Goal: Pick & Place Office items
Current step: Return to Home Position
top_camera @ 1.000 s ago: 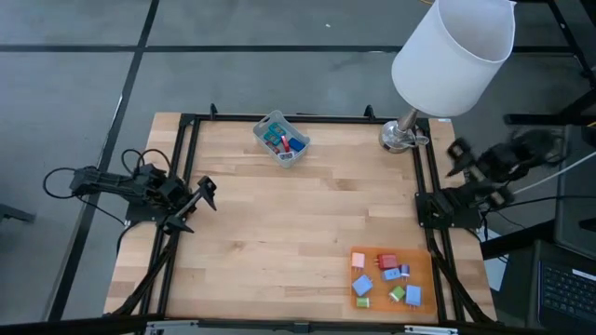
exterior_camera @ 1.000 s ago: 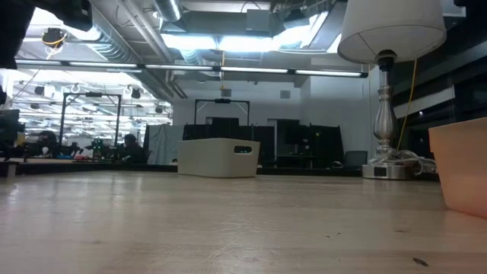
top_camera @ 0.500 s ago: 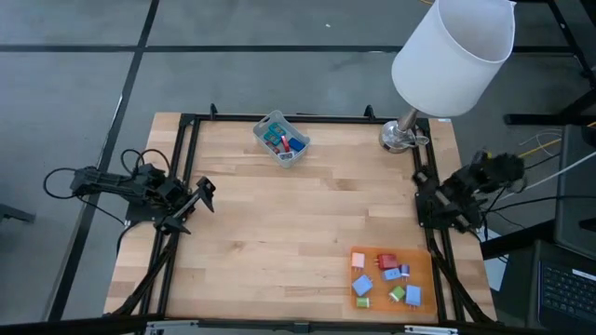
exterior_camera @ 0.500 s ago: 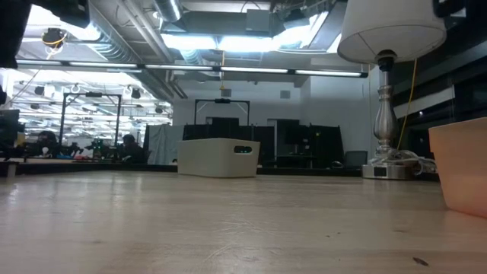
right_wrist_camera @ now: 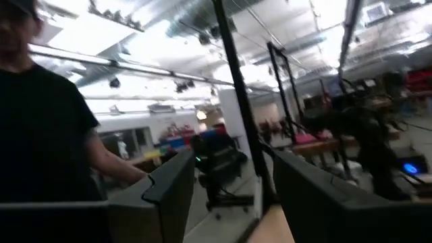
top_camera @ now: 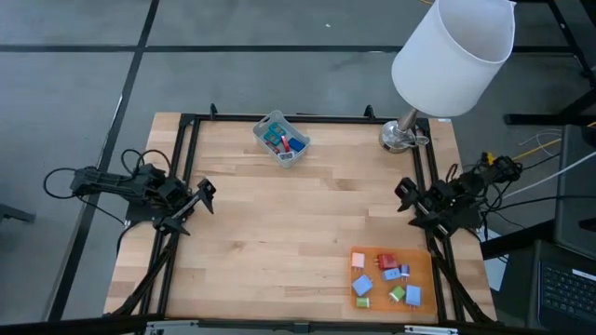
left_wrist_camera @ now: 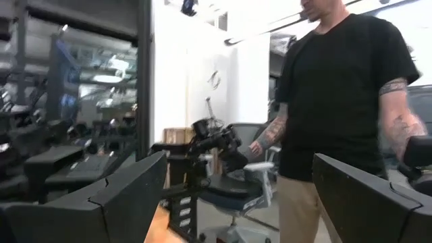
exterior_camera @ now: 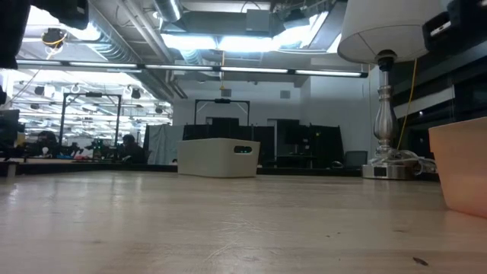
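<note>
The office items [top_camera: 386, 277] are several tiny blocks, blue, red, pink and green, lying in an orange bin [top_camera: 428, 279] near the table's near right corner. A few more blue and red pieces [top_camera: 284, 141] lie inside the grey translucent bin [top_camera: 270, 124] by the far edge. My left gripper [top_camera: 200, 200] hovers open at the table's left edge. My right gripper [top_camera: 406, 198] hovers open at the right edge, on the far side of the orange bin. Both wrist views show open fingers, left [left_wrist_camera: 239, 196] and right [right_wrist_camera: 233, 202], with nothing between them.
A lamp with a white shade [top_camera: 456, 51] stands on its metal base [top_camera: 402, 136] at the far right corner. A black frame [top_camera: 307, 118] runs round the table. Bare wood [top_camera: 298, 223] lies between the two bins. A person [left_wrist_camera: 344, 101] stands off the table's near side.
My right arm has swung in from beyond the table's right edge toward the table, bringing its gripper over the right rail. The left arm and all the pieces have stayed where they were.
</note>
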